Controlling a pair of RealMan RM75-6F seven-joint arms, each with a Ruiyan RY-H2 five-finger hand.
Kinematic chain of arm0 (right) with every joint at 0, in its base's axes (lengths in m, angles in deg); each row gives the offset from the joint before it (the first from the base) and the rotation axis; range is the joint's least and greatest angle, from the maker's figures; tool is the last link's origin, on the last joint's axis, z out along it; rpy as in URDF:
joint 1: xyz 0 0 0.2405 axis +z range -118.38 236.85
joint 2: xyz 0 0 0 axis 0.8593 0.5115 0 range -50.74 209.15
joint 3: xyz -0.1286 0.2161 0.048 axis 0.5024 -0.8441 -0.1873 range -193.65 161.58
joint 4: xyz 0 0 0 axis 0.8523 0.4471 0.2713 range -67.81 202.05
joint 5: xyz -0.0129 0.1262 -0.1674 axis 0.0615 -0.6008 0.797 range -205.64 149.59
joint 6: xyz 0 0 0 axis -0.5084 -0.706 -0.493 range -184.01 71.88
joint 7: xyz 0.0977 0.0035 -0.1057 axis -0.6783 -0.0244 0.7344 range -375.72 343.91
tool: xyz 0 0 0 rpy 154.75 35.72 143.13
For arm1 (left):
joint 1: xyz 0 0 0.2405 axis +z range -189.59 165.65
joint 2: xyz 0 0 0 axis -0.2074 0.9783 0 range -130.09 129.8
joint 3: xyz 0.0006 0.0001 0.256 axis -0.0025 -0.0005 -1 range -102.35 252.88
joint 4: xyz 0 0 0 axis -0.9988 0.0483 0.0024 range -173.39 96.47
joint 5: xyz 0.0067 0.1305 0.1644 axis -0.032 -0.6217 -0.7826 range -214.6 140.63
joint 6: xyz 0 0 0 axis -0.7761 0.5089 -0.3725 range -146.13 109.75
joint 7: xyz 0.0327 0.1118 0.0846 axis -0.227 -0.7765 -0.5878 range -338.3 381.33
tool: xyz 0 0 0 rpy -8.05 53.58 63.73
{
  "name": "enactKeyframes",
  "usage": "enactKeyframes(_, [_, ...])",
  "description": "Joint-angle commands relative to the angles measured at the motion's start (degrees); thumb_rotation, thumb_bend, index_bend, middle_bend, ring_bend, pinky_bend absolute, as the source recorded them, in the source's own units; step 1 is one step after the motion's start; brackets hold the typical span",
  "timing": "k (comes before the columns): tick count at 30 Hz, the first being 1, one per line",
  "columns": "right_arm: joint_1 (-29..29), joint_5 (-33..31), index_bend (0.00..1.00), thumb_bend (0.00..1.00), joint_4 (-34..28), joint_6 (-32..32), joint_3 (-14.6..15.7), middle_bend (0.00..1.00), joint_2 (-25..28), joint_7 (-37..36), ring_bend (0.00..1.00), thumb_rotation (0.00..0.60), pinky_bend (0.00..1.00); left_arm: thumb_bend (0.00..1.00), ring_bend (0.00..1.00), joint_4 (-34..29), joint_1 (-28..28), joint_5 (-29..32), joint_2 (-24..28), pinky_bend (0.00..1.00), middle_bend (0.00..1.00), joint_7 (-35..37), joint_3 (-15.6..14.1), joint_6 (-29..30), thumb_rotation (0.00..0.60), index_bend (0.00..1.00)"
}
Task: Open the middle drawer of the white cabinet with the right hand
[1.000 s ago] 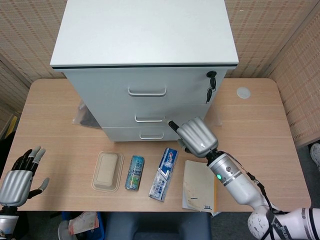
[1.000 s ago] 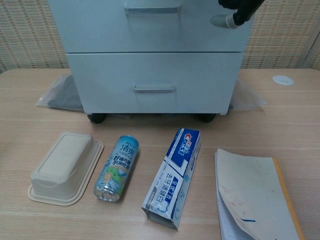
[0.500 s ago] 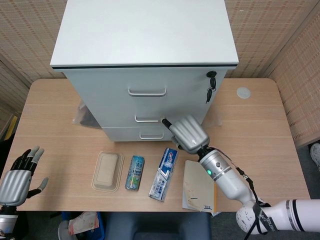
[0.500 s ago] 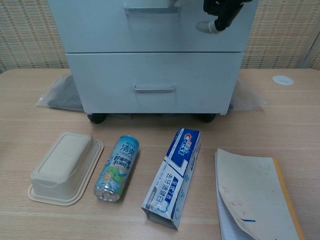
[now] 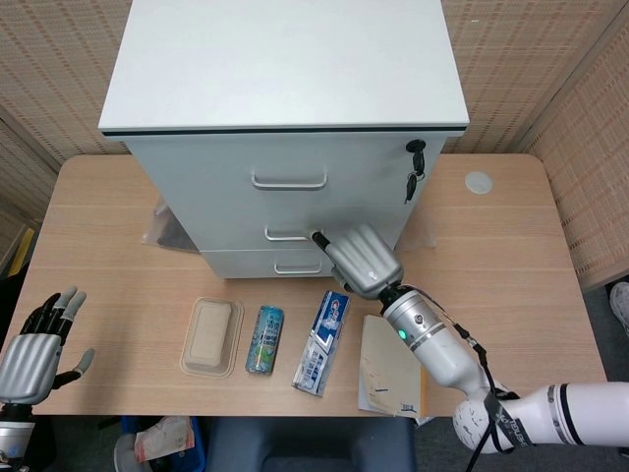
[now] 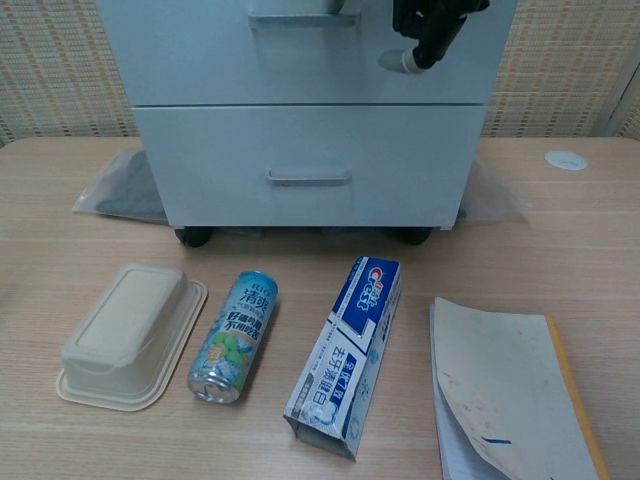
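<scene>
Middle drawer handle [image 5: 292,234]: not yet hooked.
Right hand [image 5: 360,259]: fingers apparently together, tip beside handle.
Risk: fingertip slips off.

R hand [image 5: 361,259] fingers extended fwd, L hand [image 5: 31,344] open, fingers spread

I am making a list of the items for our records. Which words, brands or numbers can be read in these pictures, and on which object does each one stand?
"Crest": on the blue and white toothpaste box.
Smaller print on the toothpaste box: Chinese characters, too small to read.
Label of the drink can: large Chinese characters, too blurred to read surely.
Notebook cover: only pen marks, no text.
</scene>
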Motion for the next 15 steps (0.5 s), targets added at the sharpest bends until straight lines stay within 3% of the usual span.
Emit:
enactKeyframes(1, [0.28,0.02,0.16,0.38,-0.16,-0.23,0.47,0.90,-0.04,0.08,0.90,0.600,0.80,0.31,0.00,-0.04,-0.01,0.00,0.02,0.14,0.02,-0.02,-0.01,-0.02,0.600,0.02])
enactKeyframes(15, [-0.08,2.98,0.16,0.38,-4.31,-2.58,3.84,0.90,2.00,1.04,0.90,0.600,0.80,0.31,0.00,-0.69,-0.38,-0.31,0.04,0.14,0.02,-0.75,0.06,-0.19,0.600,0.02])
